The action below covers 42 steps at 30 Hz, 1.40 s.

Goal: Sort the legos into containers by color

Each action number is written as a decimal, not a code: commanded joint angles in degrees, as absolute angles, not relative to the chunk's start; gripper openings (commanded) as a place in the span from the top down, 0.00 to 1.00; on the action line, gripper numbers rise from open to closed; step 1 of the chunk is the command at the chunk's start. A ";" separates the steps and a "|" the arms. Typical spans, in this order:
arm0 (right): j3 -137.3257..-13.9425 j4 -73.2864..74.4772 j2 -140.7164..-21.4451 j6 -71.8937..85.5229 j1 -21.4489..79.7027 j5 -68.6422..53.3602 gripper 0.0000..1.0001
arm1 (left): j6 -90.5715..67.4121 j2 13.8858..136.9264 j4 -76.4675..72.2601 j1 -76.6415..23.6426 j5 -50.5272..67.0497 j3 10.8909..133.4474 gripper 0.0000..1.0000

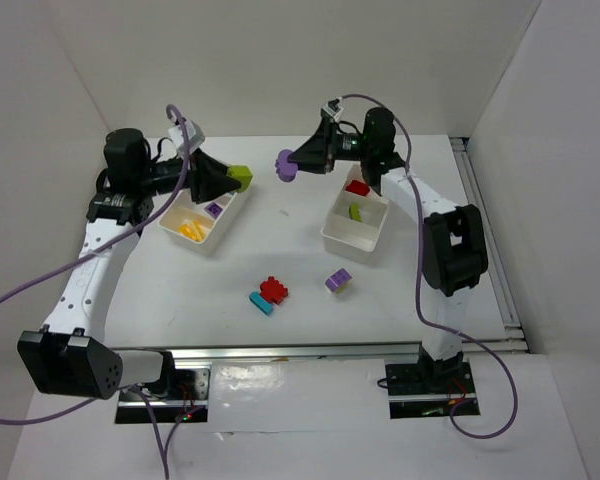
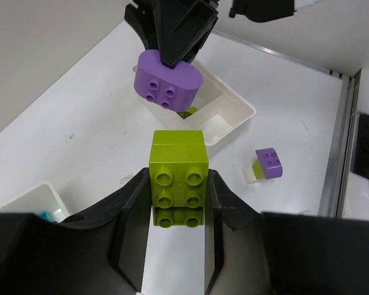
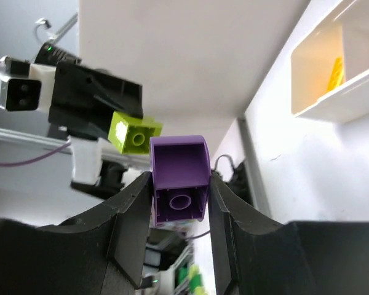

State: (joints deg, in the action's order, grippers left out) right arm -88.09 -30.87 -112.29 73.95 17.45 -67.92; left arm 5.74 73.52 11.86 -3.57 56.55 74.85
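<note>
Lime brick (image 2: 178, 178) pinched between the fingers of my left gripper (image 2: 178, 200), studs facing the wrist camera. From above it sits over the far right corner of the left tray (image 1: 234, 220). Purple brick (image 3: 179, 178), rounded on one side, is clamped in my right gripper (image 3: 179, 190), hollow underside toward that wrist camera. It is held off the surface (image 1: 280, 240), left of the right tray (image 1: 350, 242). The two held bricks face each other across the gap between the trays, near but apart. Left tray holds yellow pieces (image 1: 192, 231) in the near compartment and a small purple piece (image 1: 216, 209) in the middle one. Right tray has a red piece (image 1: 357, 187) in the far compartment and a lime piece (image 1: 355, 211) in the next. On the surface nearer my bases lie a red-and-cyan cluster (image 1: 270, 295) and, well to its right, a purple-topped cluster (image 1: 338, 281).
</note>
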 commanded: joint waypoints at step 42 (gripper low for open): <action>-144.32 -1.32 -152.68 27.25 41.92 -25.22 0.14 | -34.54 66.80 33.75 2.11 -2.37 84.90 1.00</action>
State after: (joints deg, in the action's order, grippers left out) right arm -141.80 2.55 -153.27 26.94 41.80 -25.30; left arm -34.76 66.74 34.74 1.80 -2.87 82.63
